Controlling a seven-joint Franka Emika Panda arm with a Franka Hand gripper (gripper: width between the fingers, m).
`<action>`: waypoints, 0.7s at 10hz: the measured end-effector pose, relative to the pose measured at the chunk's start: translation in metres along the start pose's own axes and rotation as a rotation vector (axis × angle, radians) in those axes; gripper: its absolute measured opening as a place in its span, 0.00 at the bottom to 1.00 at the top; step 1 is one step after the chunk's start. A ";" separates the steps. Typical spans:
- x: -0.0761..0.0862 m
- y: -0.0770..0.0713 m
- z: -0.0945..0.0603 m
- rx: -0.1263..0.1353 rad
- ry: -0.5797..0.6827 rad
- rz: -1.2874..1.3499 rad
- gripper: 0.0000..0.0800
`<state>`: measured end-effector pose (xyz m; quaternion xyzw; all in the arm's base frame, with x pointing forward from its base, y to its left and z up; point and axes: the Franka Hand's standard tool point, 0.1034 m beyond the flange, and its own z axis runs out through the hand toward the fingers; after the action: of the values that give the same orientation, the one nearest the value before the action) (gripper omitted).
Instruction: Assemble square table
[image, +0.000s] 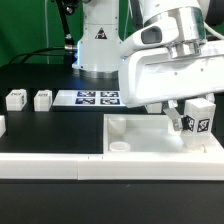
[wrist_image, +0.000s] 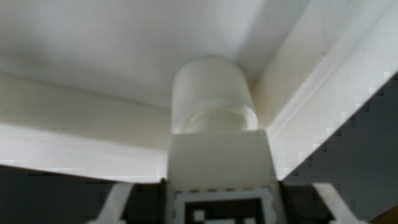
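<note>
The square table's white slab (image: 150, 133) lies on the black table, raised rim up, with a corner hole (image: 118, 146) at its near left. My gripper (image: 190, 122) is shut on a white tagged leg post (image: 200, 118) and holds it over the slab's right part. In the wrist view the leg post (wrist_image: 217, 110) runs out from between my fingers (wrist_image: 118, 205), its tip near the rounded socket at an inner corner of the slab's rim (wrist_image: 311, 90). Whether the tip touches the slab I cannot tell. Two more leg posts (image: 16, 98) (image: 42, 99) stand at the exterior view's left.
The marker board (image: 98, 98) lies behind the slab. A long white rail (image: 50, 163) runs across the table just in front of the slab. Another white part (image: 2, 125) shows at the left edge. The robot's base (image: 98, 40) stands at the back.
</note>
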<state>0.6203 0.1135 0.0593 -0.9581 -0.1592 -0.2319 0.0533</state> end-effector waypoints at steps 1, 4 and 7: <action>0.000 0.000 0.000 0.000 0.000 0.000 0.36; 0.000 0.000 0.000 0.000 -0.001 0.000 0.49; 0.000 0.001 0.000 -0.001 -0.001 0.001 0.80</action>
<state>0.6203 0.1128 0.0590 -0.9583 -0.1588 -0.2314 0.0531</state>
